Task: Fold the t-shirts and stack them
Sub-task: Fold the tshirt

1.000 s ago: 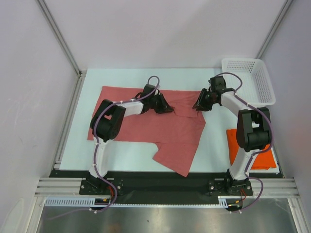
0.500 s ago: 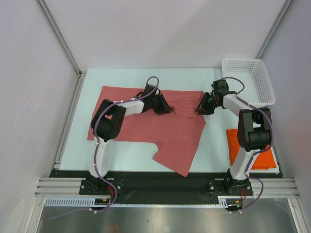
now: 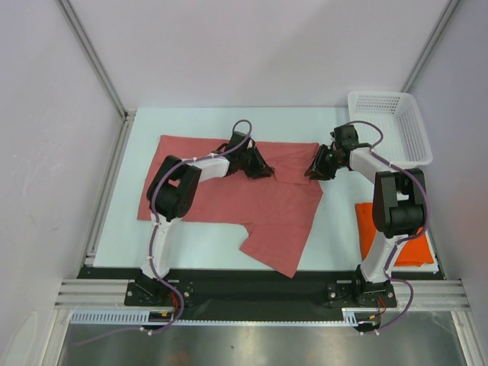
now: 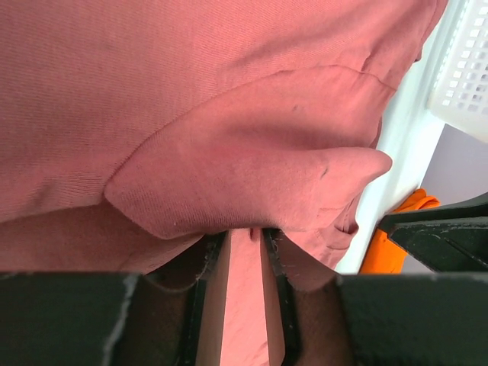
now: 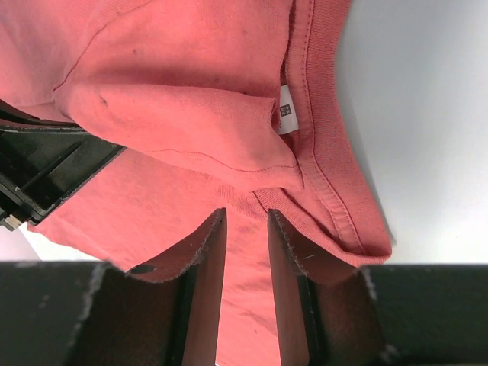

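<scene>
Top external | left tool [image 3: 263,171], right tool [image 3: 313,169] part open at pink shirt [image 3: 229,202] | orange shirt [image 3: 415,252] (half behind right arm [image 3: 393,206])

The pink-red t-shirt [image 3: 229,194] is soft cloth, matt, with a fine knitted grain and stitched hems that show well in the wrist views. A small white label [image 5: 285,110], smooth, sits inside its collar. The orange t-shirt [image 3: 415,250] is also matt cloth. The basket [image 3: 415,149] is white plastic, perforated all over. The tabletop [image 3: 206,232] is pale, smooth and matt. The fingers of the left hand [image 4: 242,235] and the right hand [image 5: 245,215] are black and matt, with rough, a little fuzzy edges. The rails [image 3: 259,290] at the near edge are dull brushed metal, and the sheet [image 3: 252,343] below them is shinier metal.
</scene>
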`<state>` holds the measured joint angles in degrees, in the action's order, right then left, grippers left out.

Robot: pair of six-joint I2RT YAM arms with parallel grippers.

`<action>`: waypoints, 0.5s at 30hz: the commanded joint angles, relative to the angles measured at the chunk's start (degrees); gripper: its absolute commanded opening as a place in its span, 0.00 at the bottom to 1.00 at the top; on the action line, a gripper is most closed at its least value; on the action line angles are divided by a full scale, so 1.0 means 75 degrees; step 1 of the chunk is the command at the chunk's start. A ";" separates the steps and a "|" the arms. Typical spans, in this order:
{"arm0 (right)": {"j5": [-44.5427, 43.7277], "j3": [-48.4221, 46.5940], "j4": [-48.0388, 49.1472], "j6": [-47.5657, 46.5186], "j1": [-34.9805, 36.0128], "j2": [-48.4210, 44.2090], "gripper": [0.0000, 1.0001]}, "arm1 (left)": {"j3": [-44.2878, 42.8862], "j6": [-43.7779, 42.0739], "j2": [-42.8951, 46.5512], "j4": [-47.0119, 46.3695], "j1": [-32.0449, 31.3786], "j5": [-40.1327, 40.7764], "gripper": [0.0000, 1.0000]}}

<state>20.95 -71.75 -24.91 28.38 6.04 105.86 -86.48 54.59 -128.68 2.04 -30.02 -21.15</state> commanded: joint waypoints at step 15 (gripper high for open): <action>0.0054 -0.0325 0.0145 -0.0397 0.0050 0.0404 0.37 | -0.0856 -0.0809 -0.0082 0.1144 -0.0122 0.0335 0.00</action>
<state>21.06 -71.83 -24.56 27.14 6.20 108.44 -90.30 52.64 -130.21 6.44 -30.39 -20.29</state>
